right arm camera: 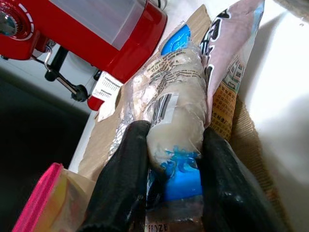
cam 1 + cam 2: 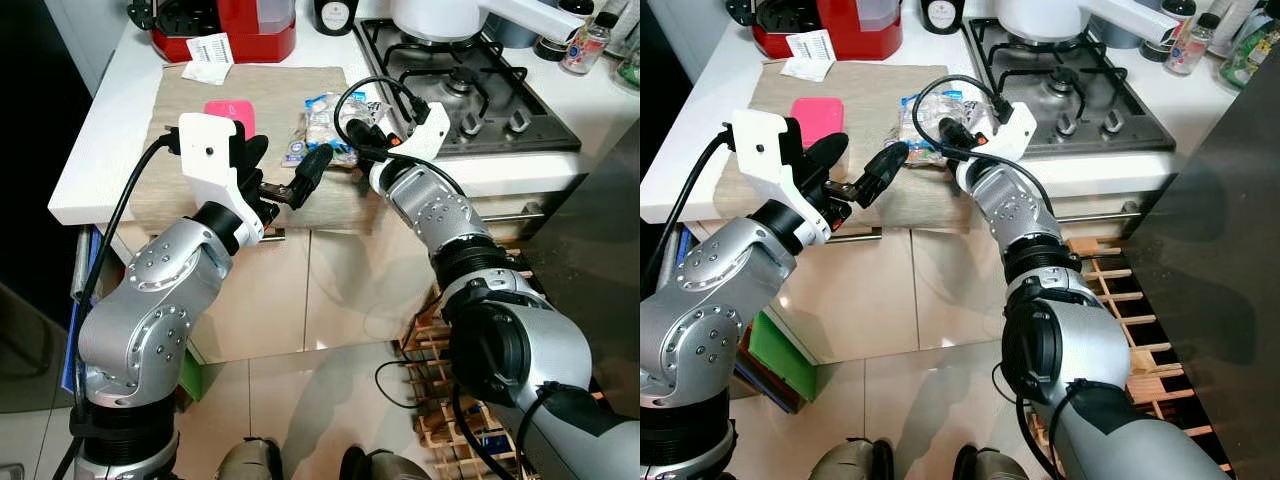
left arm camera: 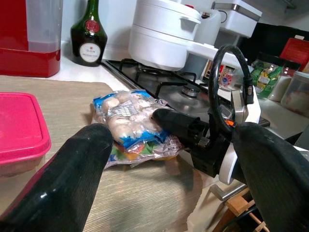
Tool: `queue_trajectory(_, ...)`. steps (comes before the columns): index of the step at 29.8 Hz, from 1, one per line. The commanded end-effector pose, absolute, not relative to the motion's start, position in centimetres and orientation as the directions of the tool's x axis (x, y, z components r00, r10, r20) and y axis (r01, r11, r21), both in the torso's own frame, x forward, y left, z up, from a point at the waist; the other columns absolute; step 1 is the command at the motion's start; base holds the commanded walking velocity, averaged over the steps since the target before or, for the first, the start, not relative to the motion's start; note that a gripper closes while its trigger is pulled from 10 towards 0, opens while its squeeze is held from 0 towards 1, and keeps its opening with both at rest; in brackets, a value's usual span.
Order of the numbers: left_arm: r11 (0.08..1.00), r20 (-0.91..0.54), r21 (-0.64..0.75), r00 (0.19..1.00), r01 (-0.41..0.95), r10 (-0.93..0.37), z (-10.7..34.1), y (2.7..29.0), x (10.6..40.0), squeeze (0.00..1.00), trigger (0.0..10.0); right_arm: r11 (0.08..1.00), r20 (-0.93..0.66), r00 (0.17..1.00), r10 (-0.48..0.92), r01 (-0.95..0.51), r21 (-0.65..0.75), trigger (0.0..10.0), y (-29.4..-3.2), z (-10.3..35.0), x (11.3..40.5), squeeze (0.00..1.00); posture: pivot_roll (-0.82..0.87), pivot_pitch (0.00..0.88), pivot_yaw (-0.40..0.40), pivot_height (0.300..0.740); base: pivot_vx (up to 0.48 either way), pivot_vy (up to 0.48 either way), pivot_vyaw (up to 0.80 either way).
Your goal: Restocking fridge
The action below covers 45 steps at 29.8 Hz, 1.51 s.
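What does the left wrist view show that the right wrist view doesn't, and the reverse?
Left wrist alone: a dark green bottle, a white pot on the hob, and the right gripper seen from outside, reaching the mushroom pack. Right wrist alone: its fingers closed on either side of that pack, a barcode label on it, a pinkish bag beside it. Both: the pack, the pink box, the red appliance and the mat.
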<state>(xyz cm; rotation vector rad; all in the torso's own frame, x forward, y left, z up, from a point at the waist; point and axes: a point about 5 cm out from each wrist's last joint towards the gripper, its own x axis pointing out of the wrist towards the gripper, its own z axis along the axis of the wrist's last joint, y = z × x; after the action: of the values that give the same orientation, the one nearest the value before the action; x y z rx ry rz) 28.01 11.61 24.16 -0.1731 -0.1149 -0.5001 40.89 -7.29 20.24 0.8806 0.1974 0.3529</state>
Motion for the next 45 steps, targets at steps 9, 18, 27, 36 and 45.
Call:
queue_trajectory(9,0.859,0.152,-0.135,0.867,0.494,-0.475,24.1,11.3,28.0,0.0,10.0,0.573,0.058,0.923,0.379,-0.283,0.769,0.0,-7.5,22.3,41.2,0.0,0.1,0.12,-0.042,0.74,0.0,0.0,0.0)
queue_trajectory(18,0.859,0.153,-0.137,0.868,0.493,-0.473,24.1,11.3,28.1,0.0,10.0,0.661,0.232,0.921,0.313,-0.387,0.642,0.0,-8.5,25.1,41.3,0.0,0.09,0.12,-0.044,0.74,0.0,0.0,0.0)
queue_trajectory(27,0.859,0.153,-0.135,0.867,0.494,-0.474,24.1,11.3,28.1,0.0,10.0,0.712,0.336,0.903,0.267,-0.42,0.563,0.0,-9.2,26.6,41.1,0.0,0.09,0.116,-0.043,0.74,0.0,0.0,0.0)
queue_trajectory(36,0.859,0.153,-0.132,0.866,0.495,-0.476,24.0,11.2,28.1,0.0,10.0,0.67,0.192,0.943,0.272,-0.329,0.665,0.0,-8.5,22.4,40.8,0.0,0.09,0.117,-0.044,0.74,0.0,0.0,0.0)
queue_trajectory(45,0.858,0.153,-0.134,0.865,0.497,-0.477,24.0,11.2,28.1,0.0,10.0,0.645,0.017,0.961,0.275,-0.197,0.738,2.6,-7.7,18.4,40.1,1.0,0.09,0.12,-0.045,0.74,0.0,0.0,0.0)
